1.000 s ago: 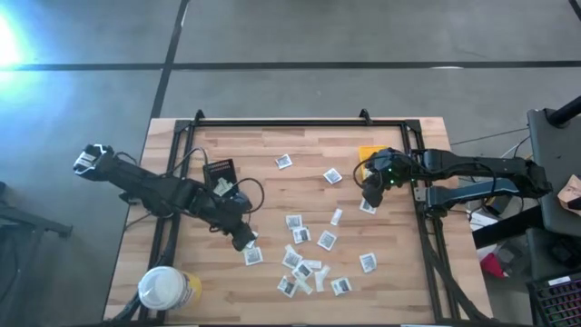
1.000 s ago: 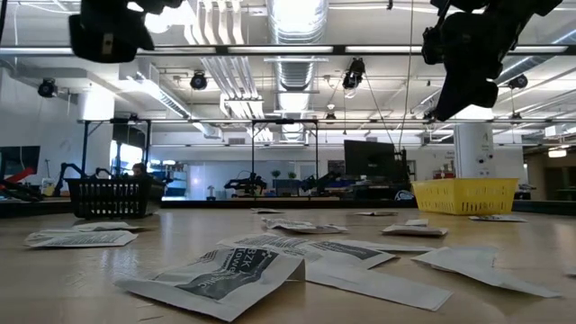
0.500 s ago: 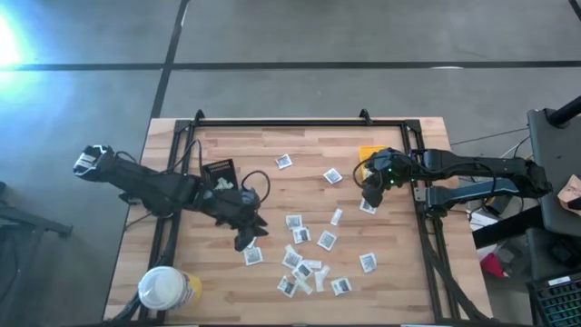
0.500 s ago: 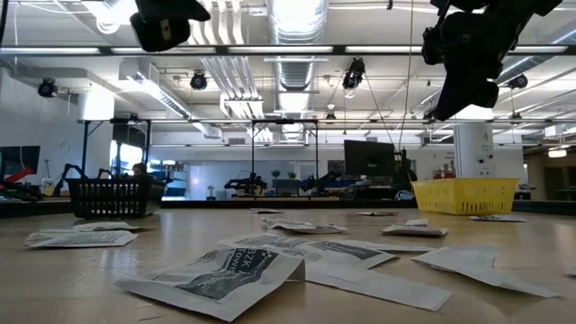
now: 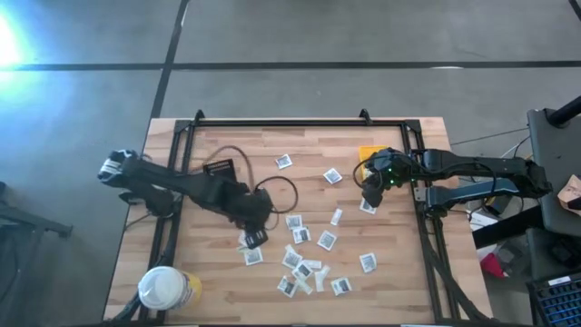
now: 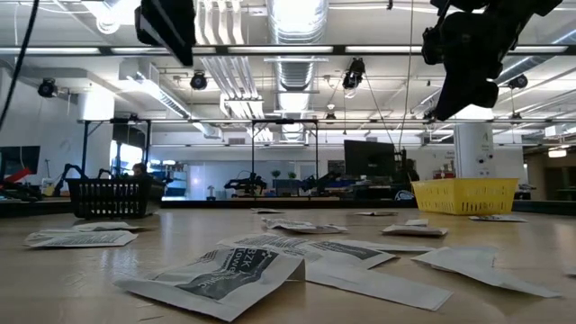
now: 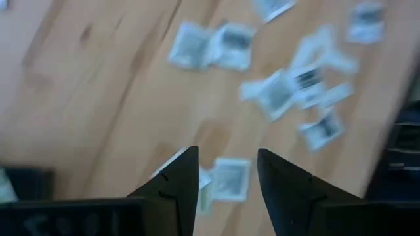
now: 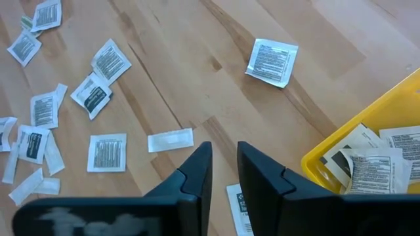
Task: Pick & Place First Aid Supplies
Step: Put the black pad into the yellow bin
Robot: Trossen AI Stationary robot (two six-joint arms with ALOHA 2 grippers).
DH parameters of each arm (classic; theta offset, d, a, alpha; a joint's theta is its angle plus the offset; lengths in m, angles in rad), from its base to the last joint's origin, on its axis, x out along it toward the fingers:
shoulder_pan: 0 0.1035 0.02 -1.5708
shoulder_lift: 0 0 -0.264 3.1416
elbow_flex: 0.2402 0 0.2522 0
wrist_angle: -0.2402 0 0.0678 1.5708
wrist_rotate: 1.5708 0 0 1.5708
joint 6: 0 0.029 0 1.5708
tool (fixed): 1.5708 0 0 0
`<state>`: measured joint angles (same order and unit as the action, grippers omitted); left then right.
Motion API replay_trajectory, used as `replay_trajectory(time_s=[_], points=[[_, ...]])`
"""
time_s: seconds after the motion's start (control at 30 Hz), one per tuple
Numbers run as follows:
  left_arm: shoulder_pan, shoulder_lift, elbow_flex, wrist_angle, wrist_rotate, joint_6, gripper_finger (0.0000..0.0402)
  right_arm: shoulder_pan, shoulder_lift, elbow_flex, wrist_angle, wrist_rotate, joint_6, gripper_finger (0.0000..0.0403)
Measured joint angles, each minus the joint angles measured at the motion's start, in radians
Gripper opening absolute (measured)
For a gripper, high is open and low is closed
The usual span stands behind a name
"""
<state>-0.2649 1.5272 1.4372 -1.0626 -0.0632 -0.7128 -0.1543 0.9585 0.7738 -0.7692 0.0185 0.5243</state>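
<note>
The first aid packets (image 5: 300,234) lie scattered flat on the wooden table (image 5: 390,282), most of them in a loose cluster toward the middle and near edge, with 2 set apart toward the far side (image 5: 284,161). Most are white squares with dark grey centres; several narrow pale strips lie among them in the right wrist view. Their printing is visible but mostly too small to read; on the nearest packet (image 6: 216,274) in the low view, the letters BZK can be read.

The left gripper (image 5: 252,238) hovers over the near-left part of the cluster, its fingers (image 7: 176,180) clearly apart with nothing between them; 2 packets (image 7: 230,178) lie on the wood directly below the gap.

The right gripper (image 5: 370,193) hangs beside the yellow bin (image 5: 368,155) at the table's right edge. Its fingers (image 8: 195,169) stand only a narrow gap apart and hold nothing. Several printed packets (image 8: 371,157) already lie inside the bin, and another packet (image 8: 238,211) sits on the wood just below the fingertips.

A black tray (image 5: 219,172) rests on the far-left part of the table, and a white-lidded yellow tub (image 5: 167,290) stands at the near-left corner.
</note>
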Motion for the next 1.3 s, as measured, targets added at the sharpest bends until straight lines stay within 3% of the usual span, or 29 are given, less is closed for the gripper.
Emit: replay_trajectory(time_s=[0.1, 0.33, 0.63, 0.77, 1.3], points=[[-0.006, 0.069, 0.024, -0.087, 0.002, -0.041, 0.0147, 0.000, 0.000, 0.000, 0.000, 0.000, 0.000, 0.0064], [-0.040, 0.112, -0.047, -0.052, 0.009, -0.146, 0.0147, 0.001, 0.000, 0.000, 0.000, 0.000, -0.001, 0.0069], [-0.074, 0.057, -0.318, 0.217, 0.024, -0.332, 0.0147, 0.002, 0.000, 0.000, -0.001, 0.000, -0.003, 0.0080], [-0.073, 0.056, -0.399, 0.242, 0.024, -0.406, 0.0147, 0.002, 0.000, 0.000, 0.000, 0.000, -0.003, 0.0074], [-0.073, 0.057, -0.493, 0.296, -0.043, -0.508, 0.0147, 0.002, 0.000, 0.000, 0.000, 0.000, -0.002, 0.0078]])
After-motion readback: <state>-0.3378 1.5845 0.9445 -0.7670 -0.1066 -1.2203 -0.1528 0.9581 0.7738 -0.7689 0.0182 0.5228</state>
